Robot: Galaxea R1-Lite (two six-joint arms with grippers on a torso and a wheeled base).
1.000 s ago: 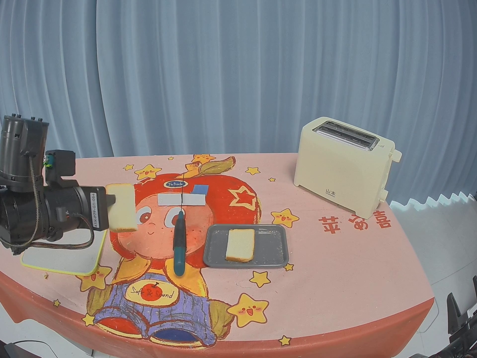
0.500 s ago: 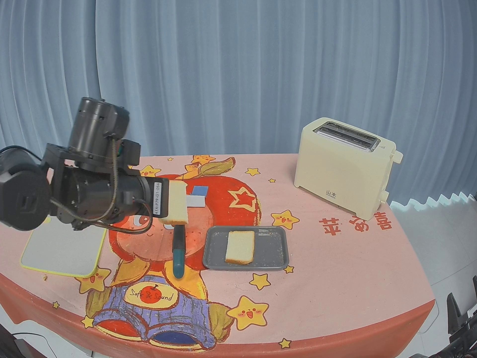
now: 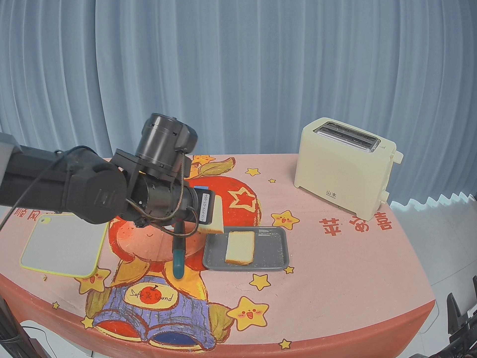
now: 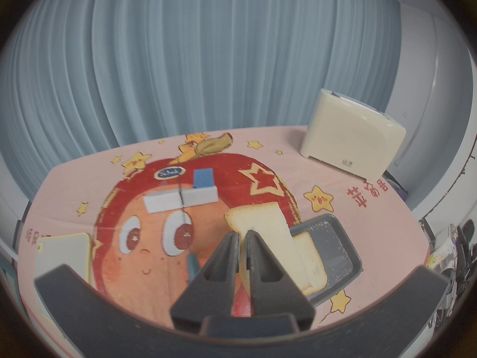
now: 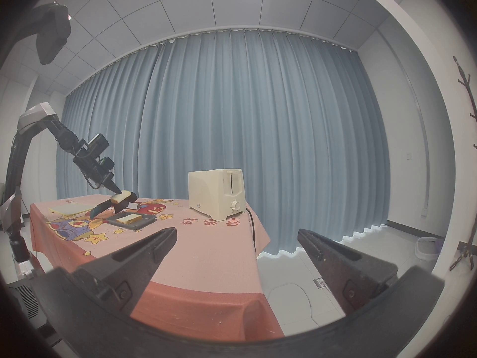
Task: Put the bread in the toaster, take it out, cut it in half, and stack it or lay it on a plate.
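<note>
My left gripper [image 4: 242, 234] is shut on a half slice of bread [image 4: 261, 227], held on edge above the near-left rim of the grey tray [image 3: 272, 248]. In the head view that held bread [image 3: 214, 221] pokes out past the wrist. Another half slice [image 3: 240, 246] lies flat on the tray's left part. The cream toaster [image 3: 343, 170] stands at the table's back right with both slots empty. A teal-handled knife [image 3: 179, 252] lies left of the tray. My right gripper [image 5: 237, 233] hangs open off the table's right side, holding nothing.
A white cutting board with a yellow-green rim [image 3: 62, 244] lies at the front left. A white block and a small blue block [image 4: 181, 197] rest on the cloth behind the knife. The front and right of the table have free room.
My left arm has carried the bread half to the right, from above the cutting board to the tray's left edge. The right gripper has stayed where it was.
</note>
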